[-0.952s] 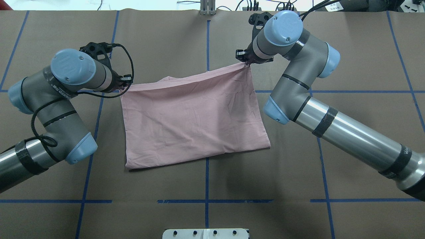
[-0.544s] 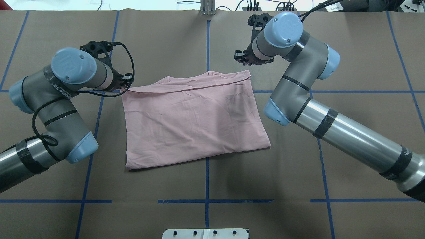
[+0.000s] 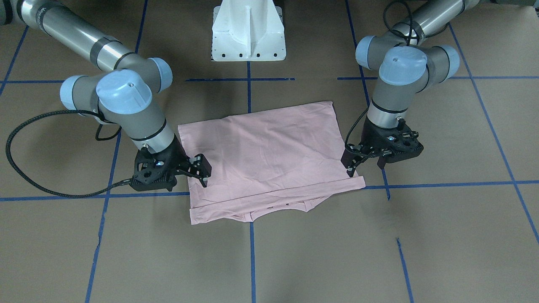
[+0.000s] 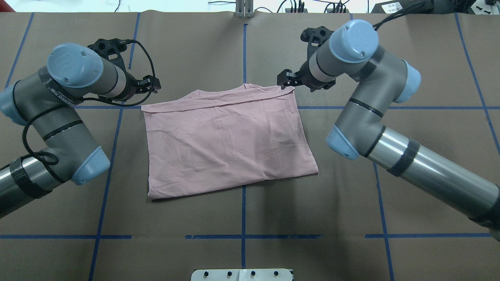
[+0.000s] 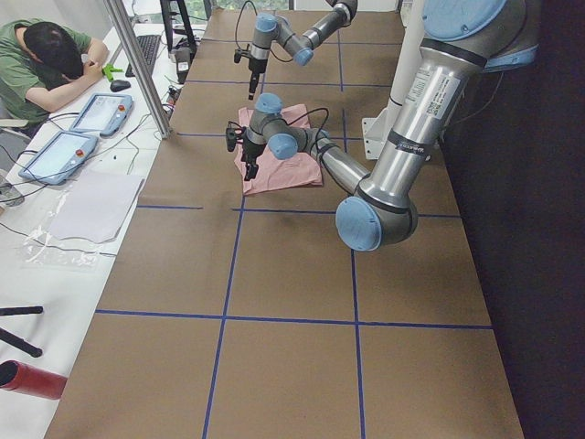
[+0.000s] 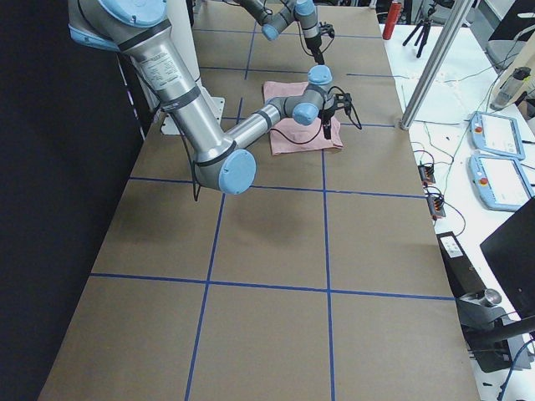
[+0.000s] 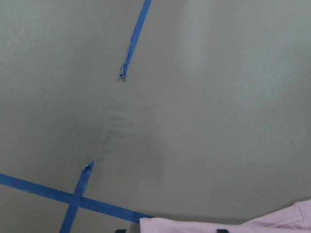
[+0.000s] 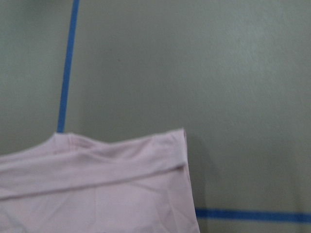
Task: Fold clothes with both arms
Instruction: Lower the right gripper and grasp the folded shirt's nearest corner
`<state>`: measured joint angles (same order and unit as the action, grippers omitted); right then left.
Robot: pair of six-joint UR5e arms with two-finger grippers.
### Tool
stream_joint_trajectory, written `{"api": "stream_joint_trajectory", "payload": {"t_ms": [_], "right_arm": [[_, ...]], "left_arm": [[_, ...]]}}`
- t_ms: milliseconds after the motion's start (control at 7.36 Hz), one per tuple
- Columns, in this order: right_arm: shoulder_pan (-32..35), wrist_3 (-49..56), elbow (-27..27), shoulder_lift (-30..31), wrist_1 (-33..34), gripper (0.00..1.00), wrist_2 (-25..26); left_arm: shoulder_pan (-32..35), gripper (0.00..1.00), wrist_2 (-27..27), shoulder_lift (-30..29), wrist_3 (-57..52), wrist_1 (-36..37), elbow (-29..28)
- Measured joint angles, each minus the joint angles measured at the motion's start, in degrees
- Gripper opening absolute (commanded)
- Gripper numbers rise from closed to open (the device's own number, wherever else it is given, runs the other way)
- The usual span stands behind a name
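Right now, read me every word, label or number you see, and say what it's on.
Nothing reads clearly.
White lettering, black band on the left arm: too blurred to read.
A white label beyond the table's far edge: too small.
No print on the pink garment.

My table [image 4: 429, 70], covered in brown paper, carries a grid of blue tape lines [image 4: 243, 218]. One folded pink garment [image 4: 226, 140] lies flat at centre, its far hem turned over.

Blue tape [image 3: 442, 183] is crossing the brown table [image 3: 421, 235] beside the left gripper [image 3: 364, 165]. Beyond its fingers [image 3: 348, 162], a white desk [image 5: 55, 283] is standing.
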<state>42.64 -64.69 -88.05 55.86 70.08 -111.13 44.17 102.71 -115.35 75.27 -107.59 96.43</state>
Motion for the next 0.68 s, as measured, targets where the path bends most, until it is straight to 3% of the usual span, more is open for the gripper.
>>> {"api": "stream_joint_trajectory", "payload": {"t_ms": [272,680], "right_arm": [[-5.47,-5.54,-10.72,6.19,10.76,1.0,0.39],[-13.06,-12.19,-12.66,9.3,13.1,1.0,4.03]], "left_arm": [[0.1,1.0,1.64,0.54,0.44,0.52,3.57],[0.13,1.0,1.87,0.63,0.65,0.62,6.14]]}}
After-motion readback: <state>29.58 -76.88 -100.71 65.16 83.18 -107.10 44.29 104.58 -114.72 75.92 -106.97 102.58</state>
